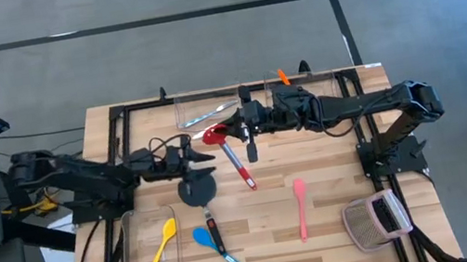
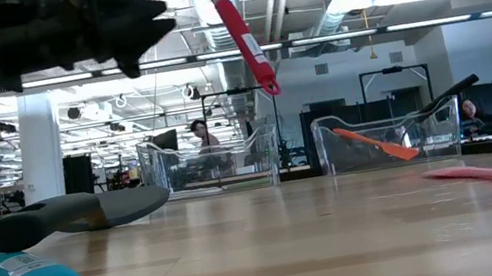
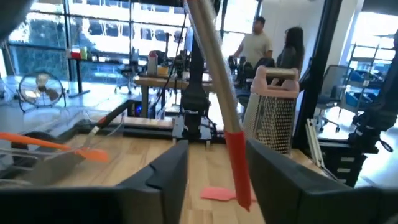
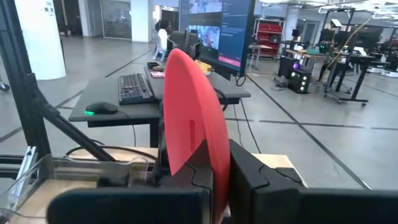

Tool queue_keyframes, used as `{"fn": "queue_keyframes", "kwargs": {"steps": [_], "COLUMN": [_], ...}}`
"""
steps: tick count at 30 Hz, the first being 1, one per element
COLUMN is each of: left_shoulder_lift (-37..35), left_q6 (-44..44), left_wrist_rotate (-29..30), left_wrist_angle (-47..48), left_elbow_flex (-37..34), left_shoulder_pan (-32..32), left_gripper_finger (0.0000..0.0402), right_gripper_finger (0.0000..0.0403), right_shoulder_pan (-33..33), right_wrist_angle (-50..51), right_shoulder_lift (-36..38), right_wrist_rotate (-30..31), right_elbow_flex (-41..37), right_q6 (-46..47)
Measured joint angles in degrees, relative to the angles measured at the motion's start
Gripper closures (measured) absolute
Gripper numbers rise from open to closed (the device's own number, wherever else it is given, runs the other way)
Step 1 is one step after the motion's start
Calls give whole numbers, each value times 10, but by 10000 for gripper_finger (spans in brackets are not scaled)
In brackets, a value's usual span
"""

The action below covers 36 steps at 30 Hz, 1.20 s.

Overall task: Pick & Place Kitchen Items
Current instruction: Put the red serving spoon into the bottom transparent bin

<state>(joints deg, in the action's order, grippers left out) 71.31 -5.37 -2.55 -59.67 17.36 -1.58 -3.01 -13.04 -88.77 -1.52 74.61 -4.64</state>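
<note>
My right gripper is over the table's middle, shut on a red slotted spoon with a silvery shaft and a red grip. The spoon is in the air. My left gripper is just left of the spoon with its fingers open. In the left wrist view the spoon's shaft shows in the gap between those fingers, untouched. A black turner, a blue spatula and a pink spatula lie flat on the table. My right gripper pinches the red spoon's bowl between its two fingers, the bowl standing on edge in the gap. The fingers come in level from the table's right side. The spoon is lifted clear, and its handle slants down toward the near edge, its end off the table.
A clear bin at the far edge holds pale cutlery. A second bin holds an orange spatula. A yellow spoon lies in a clear bin at the near left. A grey grater lies at the near right.
</note>
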Motion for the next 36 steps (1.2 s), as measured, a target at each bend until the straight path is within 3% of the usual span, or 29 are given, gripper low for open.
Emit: {"fn": "queue_keyframes", "kwargs": {"steps": [8, 22, 29, 36], "left_shoulder_lift": [100, 161, 199, 200], "left_q6": [-1, -74, -75, -74], "left_wrist_rotate": [0, -2, -2, -3], "left_wrist_angle": [0, -2, -7, -9], "left_elbow_flex": [91, 156, 180, 180], "left_shoulder_pan": [0, 0, 0, 0], "left_gripper_finger": [195, 197, 221, 292], "right_gripper_finger": [392, 392, 392, 392], "right_shoulder_pan": [0, 0, 0, 0], "right_wrist_angle": [-5, -9, -9, -8], "right_shoulder_lift": [0, 0, 0, 0], "right_wrist_rotate": [0, 0, 0, 0], "right_elbow_flex": [0, 0, 0, 0], "right_q6": [0, -4, -5, -5]}}
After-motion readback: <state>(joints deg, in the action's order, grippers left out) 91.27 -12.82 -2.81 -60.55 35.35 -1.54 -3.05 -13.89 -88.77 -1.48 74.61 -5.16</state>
